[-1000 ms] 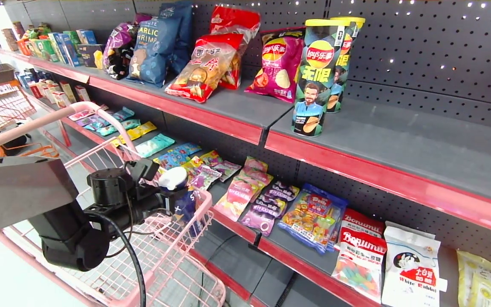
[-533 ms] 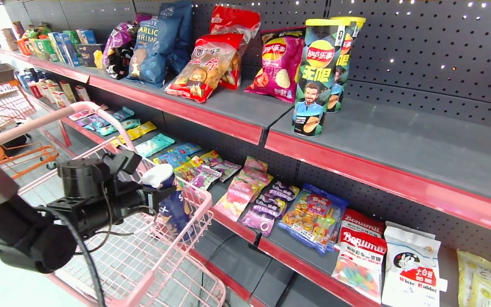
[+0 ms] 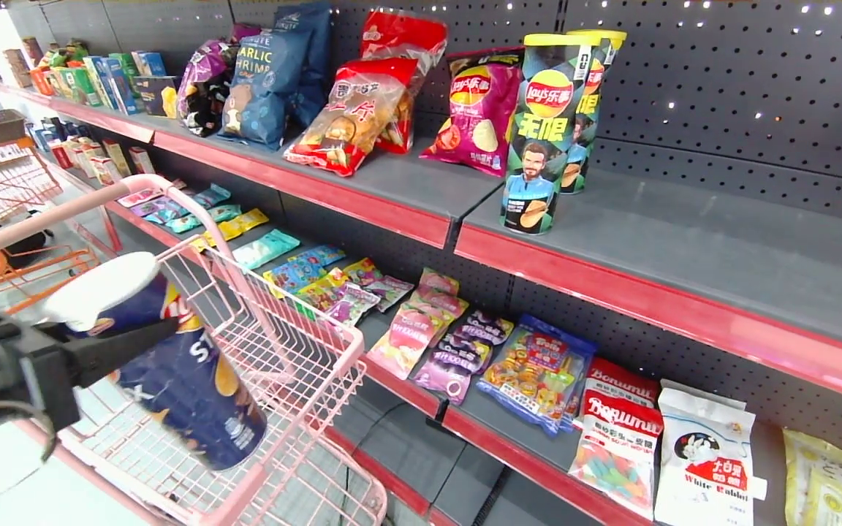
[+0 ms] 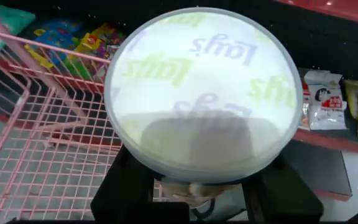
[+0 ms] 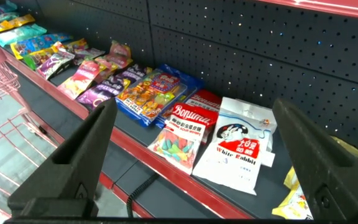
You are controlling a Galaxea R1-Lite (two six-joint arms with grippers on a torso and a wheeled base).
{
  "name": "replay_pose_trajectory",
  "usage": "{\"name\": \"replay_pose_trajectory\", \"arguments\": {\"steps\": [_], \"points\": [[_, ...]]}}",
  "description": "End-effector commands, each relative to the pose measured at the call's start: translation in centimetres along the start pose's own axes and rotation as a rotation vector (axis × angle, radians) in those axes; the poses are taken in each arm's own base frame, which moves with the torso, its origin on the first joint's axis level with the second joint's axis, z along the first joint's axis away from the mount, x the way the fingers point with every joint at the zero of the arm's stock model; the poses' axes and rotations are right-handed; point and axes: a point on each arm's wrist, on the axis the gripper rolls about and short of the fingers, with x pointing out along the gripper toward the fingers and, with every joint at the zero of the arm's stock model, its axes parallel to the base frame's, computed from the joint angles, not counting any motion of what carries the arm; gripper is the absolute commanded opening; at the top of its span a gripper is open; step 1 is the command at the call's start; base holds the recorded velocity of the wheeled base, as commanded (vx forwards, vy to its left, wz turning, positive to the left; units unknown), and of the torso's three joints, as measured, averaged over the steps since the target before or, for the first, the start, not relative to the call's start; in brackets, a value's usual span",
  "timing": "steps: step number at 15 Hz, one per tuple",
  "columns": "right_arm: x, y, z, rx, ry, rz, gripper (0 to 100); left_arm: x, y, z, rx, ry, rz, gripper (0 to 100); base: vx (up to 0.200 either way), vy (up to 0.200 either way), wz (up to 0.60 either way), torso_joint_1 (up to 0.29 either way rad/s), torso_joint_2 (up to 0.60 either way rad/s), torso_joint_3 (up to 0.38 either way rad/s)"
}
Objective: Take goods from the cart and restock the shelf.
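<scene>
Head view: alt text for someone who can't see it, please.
The left claw holds a dark blue chip canister with a white lid over the pink cart. The shelves beside it carry snack bags and two green chip canisters.

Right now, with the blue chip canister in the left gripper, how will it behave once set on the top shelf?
Probably stiff: the blue canister shows no denting where it is gripped. It is tall and narrow, so likely tippy if nudged; on its side it would roll.

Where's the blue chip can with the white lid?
The blue chip can is on the left of the head view, tilted, held in the left gripper above the pink cart.
</scene>
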Motion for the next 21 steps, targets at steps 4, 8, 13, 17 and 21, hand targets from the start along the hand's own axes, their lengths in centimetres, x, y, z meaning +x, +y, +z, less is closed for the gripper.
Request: {"name": "replay_pose_trajectory", "arguments": {"steps": [4, 8, 13, 17, 21], "points": [[0.0, 0.0, 0.0, 0.001, 0.0, 0.001, 100, -9.0, -3.0, -0.3, 0.086, -0.255, 0.106, 0, 0.0, 0.0, 0.6, 0.09, -0.27, -0.177], [0.0, 0.0, 0.0, 0.001, 0.0, -0.001, 100, -10.0, -3.3, -2.0, 0.084, -0.263, 0.138, 0, 0.0, 0.0, 0.6, 0.192, -0.52, -0.333], [0.0, 0.0, 0.0, 0.001, 0.0, 0.001, 100, -10.3, -3.3, -2.4, 0.088, -0.274, 0.144, 0, 0.0, 0.0, 0.12, 0.188, -0.48, -0.29], [0.0, 0.0, 0.0, 0.002, 0.0, 0.001, 100, -10.6, -3.5, -2.7, 0.092, -0.281, 0.142, 0, 0.0, 0.0, 0.0, 0.009, -0.02, -0.014], [0.0, 0.0, 0.0, 0.002, 0.0, 0.001, 100, -11.8, -3.9, -3.8, 0.173, -0.256, 0.156, 0, 0.0, 0.0, -0.6, 0.002, 0.0, 0.006]]}}
